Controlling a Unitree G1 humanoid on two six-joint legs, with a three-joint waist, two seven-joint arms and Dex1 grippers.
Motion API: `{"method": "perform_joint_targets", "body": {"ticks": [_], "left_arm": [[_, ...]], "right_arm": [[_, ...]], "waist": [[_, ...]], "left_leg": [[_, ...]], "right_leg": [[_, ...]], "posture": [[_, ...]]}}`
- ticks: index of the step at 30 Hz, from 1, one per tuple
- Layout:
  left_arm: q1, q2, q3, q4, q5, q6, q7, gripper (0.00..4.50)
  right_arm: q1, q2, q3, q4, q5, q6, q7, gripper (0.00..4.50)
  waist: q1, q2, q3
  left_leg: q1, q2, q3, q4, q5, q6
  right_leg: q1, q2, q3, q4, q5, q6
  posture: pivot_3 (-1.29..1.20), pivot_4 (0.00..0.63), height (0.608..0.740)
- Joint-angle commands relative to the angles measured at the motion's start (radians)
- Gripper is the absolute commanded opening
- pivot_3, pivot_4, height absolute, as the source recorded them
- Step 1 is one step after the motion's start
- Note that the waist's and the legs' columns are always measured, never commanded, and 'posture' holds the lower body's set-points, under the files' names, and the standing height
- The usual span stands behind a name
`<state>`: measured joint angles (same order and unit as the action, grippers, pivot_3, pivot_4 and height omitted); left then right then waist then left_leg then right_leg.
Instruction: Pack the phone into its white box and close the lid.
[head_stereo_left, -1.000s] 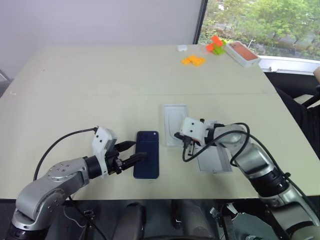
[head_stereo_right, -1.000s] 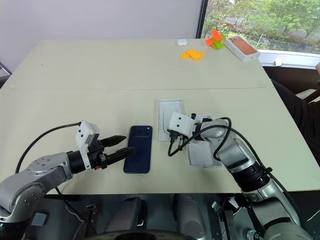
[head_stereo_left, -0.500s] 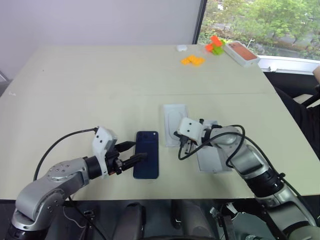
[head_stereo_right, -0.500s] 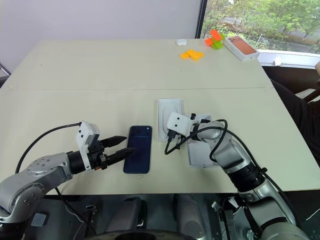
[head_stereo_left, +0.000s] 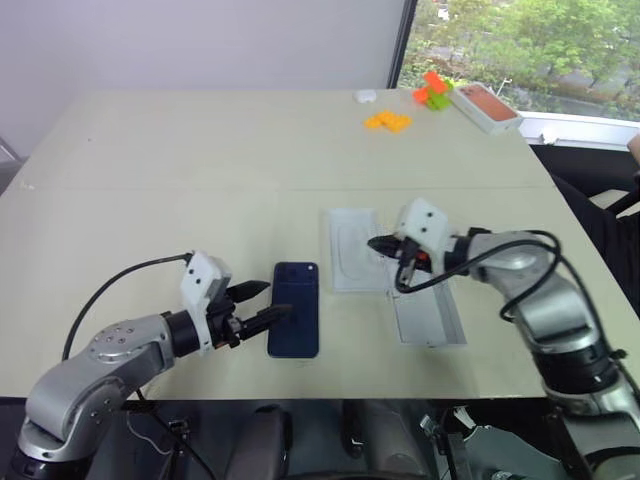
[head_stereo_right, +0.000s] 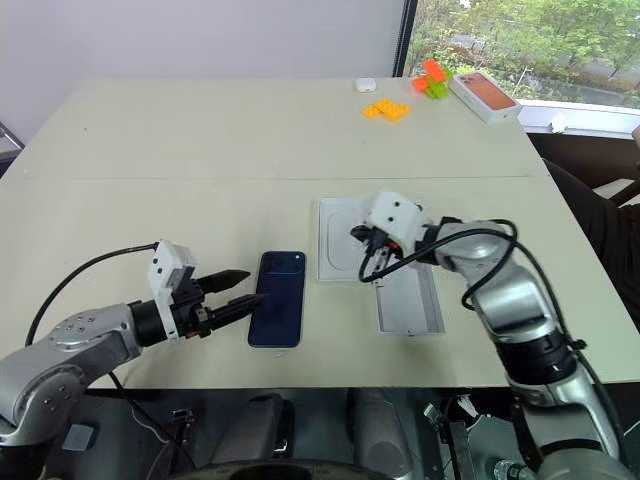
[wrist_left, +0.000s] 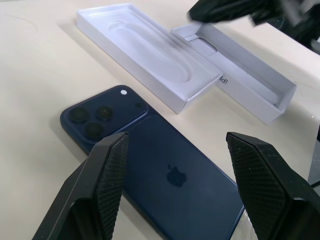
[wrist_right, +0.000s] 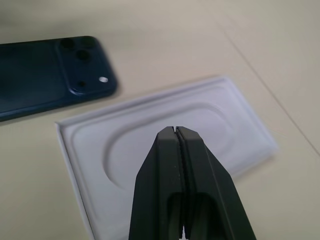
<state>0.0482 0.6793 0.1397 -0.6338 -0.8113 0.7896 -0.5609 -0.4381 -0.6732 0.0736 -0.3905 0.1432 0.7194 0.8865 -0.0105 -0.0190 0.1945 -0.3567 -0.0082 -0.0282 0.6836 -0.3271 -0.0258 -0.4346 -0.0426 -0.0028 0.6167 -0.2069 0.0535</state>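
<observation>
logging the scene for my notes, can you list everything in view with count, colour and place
phone: 1, dark navy, back up, near table edge
insert with oval recess: 1, white, right of phone
white box: 1, open tray, beside insert
table: 1, beige
toy bricks: several, orange, far side
bricks: few, orange and green, far corner
box with salmon top: 1, far corner
small object: 1, white, far edge
left gripper: open, at phone
right gripper: shut, over insert

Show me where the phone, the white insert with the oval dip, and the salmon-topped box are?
phone (head_stereo_left: 293, 322), left eye view, middle of its dark blue back.
white insert (head_stereo_left: 350, 262), left eye view, its oval recess.
salmon-topped box (head_stereo_right: 484, 95), right eye view, its orange top face.
</observation>
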Motion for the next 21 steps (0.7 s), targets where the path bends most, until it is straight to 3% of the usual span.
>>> {"method": "perform_joint_targets", "body": {"ticks": [1, 8, 14, 15, 16, 19, 21], "left_arm": [[0.000, 0.002, 0.030, 0.001, 0.014, -0.031, -0.006, 3.31], [-0.008, -0.005, 0.032, 0.035, 0.017, -0.030, -0.011, 3.31], [-0.016, -0.036, 0.167, 0.132, -0.093, 0.050, 0.058, 3.31], [-0.015, -0.039, 0.194, 0.144, -0.133, 0.078, 0.072, 3.31], [-0.009, -0.042, 0.219, 0.157, -0.168, 0.106, 0.089, 3.31], [0.015, -0.049, 0.276, 0.177, -0.272, 0.180, 0.125, 4.50], [0.025, -0.057, 0.300, 0.184, -0.316, 0.218, 0.177, 4.50]], "right_arm": [[0.021, -0.020, -0.073, -0.098, 0.068, 0.077, -0.017, 0.05], [0.128, -0.071, -0.046, -0.201, 0.099, 0.072, -0.022, 0.05], [0.128, -0.058, 0.040, -0.276, 0.152, 0.086, -0.008, 0.05], [0.117, -0.048, 0.067, -0.269, 0.145, 0.083, -0.018, 0.54], [0.104, -0.039, 0.101, -0.257, 0.132, 0.076, -0.027, 0.72], [0.069, -0.016, 0.177, -0.210, 0.093, 0.039, -0.047, 2.16], [0.059, -0.024, 0.223, -0.174, 0.040, -0.026, -0.052, 3.20]], "waist": [[-0.001, 0.000, 0.000], [-0.003, 0.000, 0.000], [-0.003, 0.000, 0.000], [-0.003, 0.000, 0.000], [-0.004, 0.000, 0.000], [-0.006, 0.000, 0.000], [-0.005, 0.000, 0.000]], "left_leg": [[0.000, 0.000, 0.000, 0.000, 0.000, 0.000], [0.000, 0.000, 0.001, 0.000, 0.000, 0.000], [0.001, 0.002, 0.000, 0.000, 0.000, 0.000], [0.001, 0.003, 0.000, 0.000, 0.000, 0.000], [0.001, 0.003, 0.000, 0.000, 0.000, 0.000], [0.001, 0.003, 0.000, 0.000, 0.000, 0.000], [0.001, 0.002, 0.001, 0.000, 0.000, 0.000]], "right_leg": [[0.000, 0.000, 0.000, 0.000, 0.000, 0.000], [0.000, 0.000, 0.000, 0.000, 0.000, 0.000], [0.000, 0.002, 0.000, 0.000, 0.000, 0.001], [0.000, 0.002, 0.000, 0.000, 0.000, 0.001], [0.000, 0.003, 0.000, 0.000, 0.000, 0.002], [0.000, 0.002, 0.000, 0.000, 0.000, 0.002], [0.000, 0.002, 0.000, 0.000, 0.000, 0.002]], "posture": [[0.00, 0.150, 0.740], [0.00, 0.150, 0.740], [0.00, 0.150, 0.740], [0.00, 0.150, 0.740], [0.00, 0.150, 0.740], [0.00, 0.150, 0.740], [0.00, 0.150, 0.740]]}}
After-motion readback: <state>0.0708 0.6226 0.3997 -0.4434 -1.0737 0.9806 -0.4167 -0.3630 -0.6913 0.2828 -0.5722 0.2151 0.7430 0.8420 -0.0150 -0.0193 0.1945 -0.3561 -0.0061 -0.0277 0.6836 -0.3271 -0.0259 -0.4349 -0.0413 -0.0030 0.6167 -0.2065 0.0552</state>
